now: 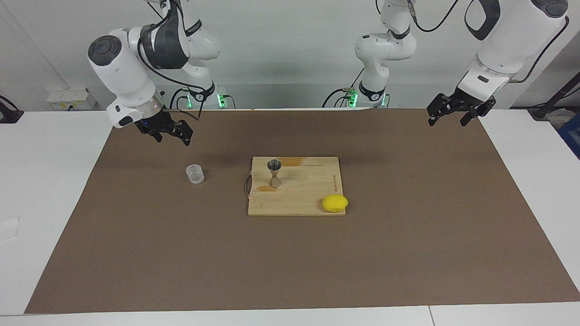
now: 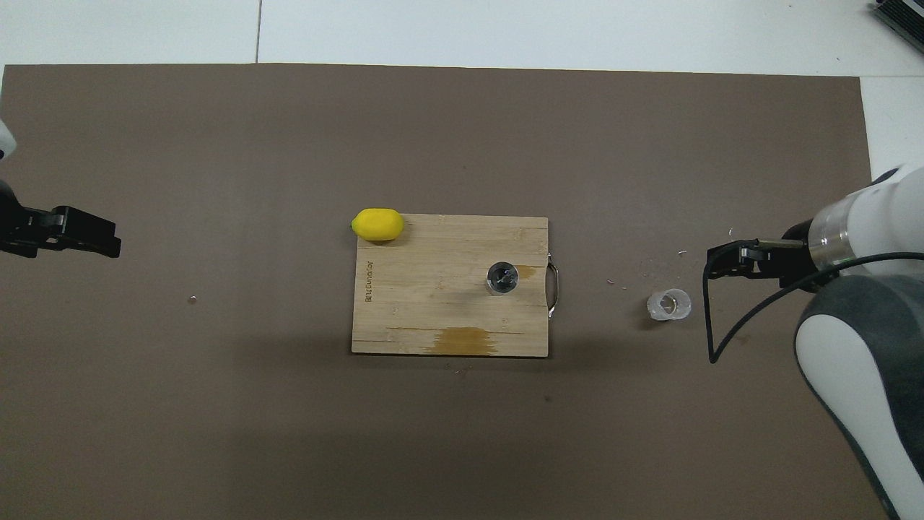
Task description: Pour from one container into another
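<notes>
The clear cup (image 1: 195, 174) (image 2: 668, 304) stands upright on the brown mat, toward the right arm's end of the table. The metal jigger (image 1: 274, 173) (image 2: 502, 277) stands upright on the wooden board (image 1: 308, 190) (image 2: 433, 303) in the middle. My right gripper (image 1: 173, 137) (image 2: 722, 261) hangs open and empty above the mat, clear of the cup. My left gripper (image 1: 448, 121) (image 2: 94, 238) waits open and empty in the air over the mat at the left arm's end.
A yellow lemon (image 1: 335, 203) (image 2: 377, 224) lies at the board's corner farthest from the robots. Amber wet patches (image 1: 292, 161) (image 2: 462, 341) mark the board near the jigger. A metal handle (image 2: 554, 289) sticks out of the board's edge toward the cup.
</notes>
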